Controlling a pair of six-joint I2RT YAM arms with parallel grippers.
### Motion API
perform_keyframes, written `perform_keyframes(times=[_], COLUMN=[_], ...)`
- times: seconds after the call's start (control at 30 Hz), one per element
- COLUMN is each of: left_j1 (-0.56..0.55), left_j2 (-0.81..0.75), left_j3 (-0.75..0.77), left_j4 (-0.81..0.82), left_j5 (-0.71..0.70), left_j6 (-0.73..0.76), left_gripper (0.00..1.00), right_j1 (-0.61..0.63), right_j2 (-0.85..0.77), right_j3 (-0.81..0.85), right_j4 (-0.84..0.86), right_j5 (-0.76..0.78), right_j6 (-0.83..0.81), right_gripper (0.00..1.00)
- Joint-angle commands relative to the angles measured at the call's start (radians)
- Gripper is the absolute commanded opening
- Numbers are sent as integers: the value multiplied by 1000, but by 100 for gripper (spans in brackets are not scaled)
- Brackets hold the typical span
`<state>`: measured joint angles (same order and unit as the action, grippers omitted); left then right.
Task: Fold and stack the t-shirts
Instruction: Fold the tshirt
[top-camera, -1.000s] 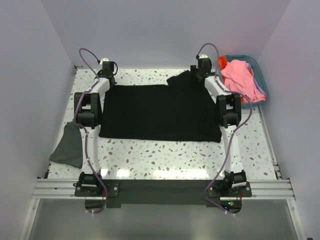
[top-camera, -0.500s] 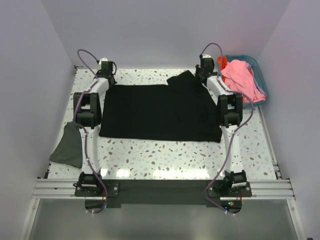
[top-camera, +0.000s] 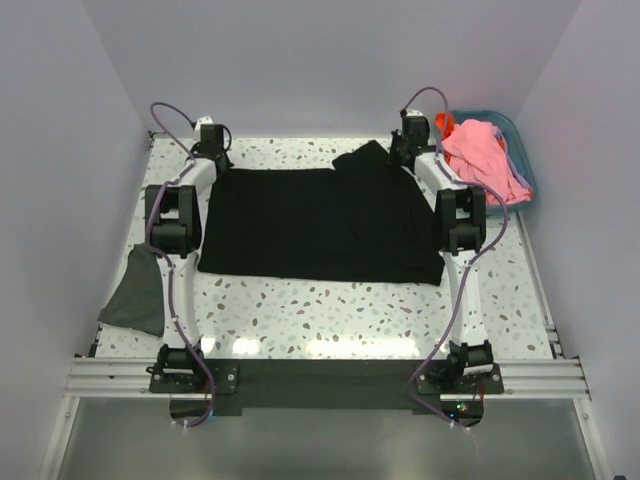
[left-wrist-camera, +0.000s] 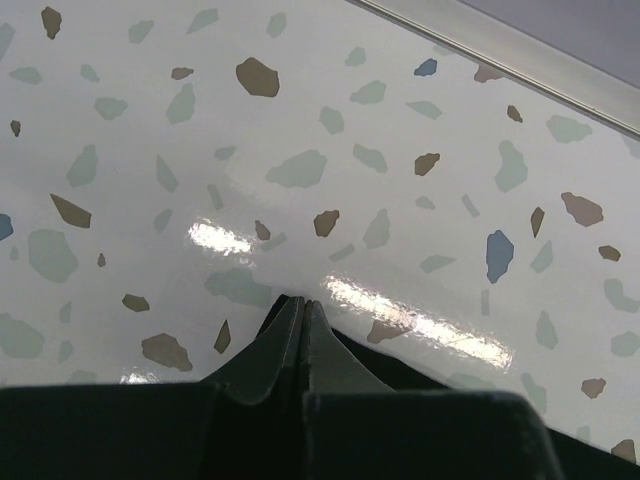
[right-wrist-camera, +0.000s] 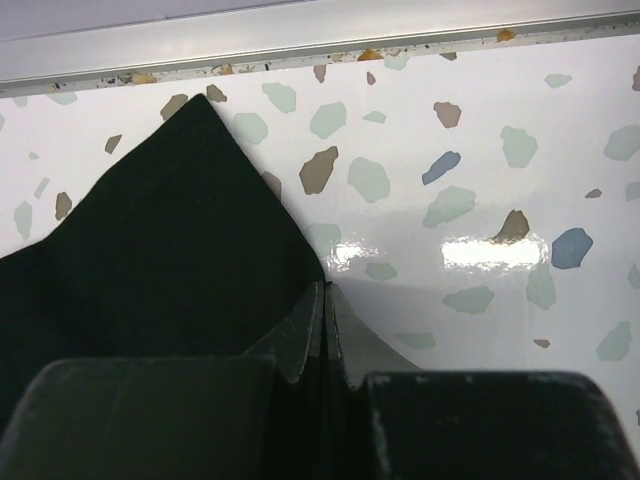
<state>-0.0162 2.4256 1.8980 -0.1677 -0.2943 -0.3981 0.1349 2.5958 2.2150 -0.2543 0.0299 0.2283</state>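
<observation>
Black short-sleeved fabric t-shirt (top-camera: 310, 225), the large one, lay spread flat as a broad rectangle across the middle of your white speckled terrazzo table (top-camera: 330, 310), with one pointed flap of it poking out toward the far right corner. You had the left gripper (top-camera: 213, 150) down at the shirt's far left corner and the right gripper (top-camera: 405, 148) at the far right corner, beside that flap. In each wrist view the two fingers were pressed together with no gap to speak of, their tips right at the edge of the black cloth over bare tabletop. Whether either pair had fabric pinched between them, you could not tell from those views. Your dark grey folded t-shirt (top-camera: 135, 290) sat at the table's left edge, near the left arm and well apart from the black one. Off the far right corner, the pink t-shirt (top-camera: 480, 150) was heaped in the teal plastic basket (top-camera: 508, 124), spilling over its near rim, with the orange-red t-shirt (top-camera: 446, 124) showing just behind it on the basket's left side.
</observation>
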Motion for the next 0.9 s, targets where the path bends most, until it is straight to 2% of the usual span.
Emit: perform_keyframes(times=[0.0, 0.53, 0.87], left_j1=[12, 16, 79], left_j2=[-89, -184, -232], left_j3=[-23, -79, -163], left_j4=[80, 123, 103], left_j5=[14, 57, 93], left_j6=[-24, -62, -110], left_gripper=[0, 0, 0], right_j1=[-4, -11, -14], right_j2=[-66, -236, -391], right_j3=[-24, -150, -383], right_j4=[43, 125, 177], right_j5=[-21, 22, 42], right_j6=[26, 34, 63], right_gripper=[0, 0, 0])
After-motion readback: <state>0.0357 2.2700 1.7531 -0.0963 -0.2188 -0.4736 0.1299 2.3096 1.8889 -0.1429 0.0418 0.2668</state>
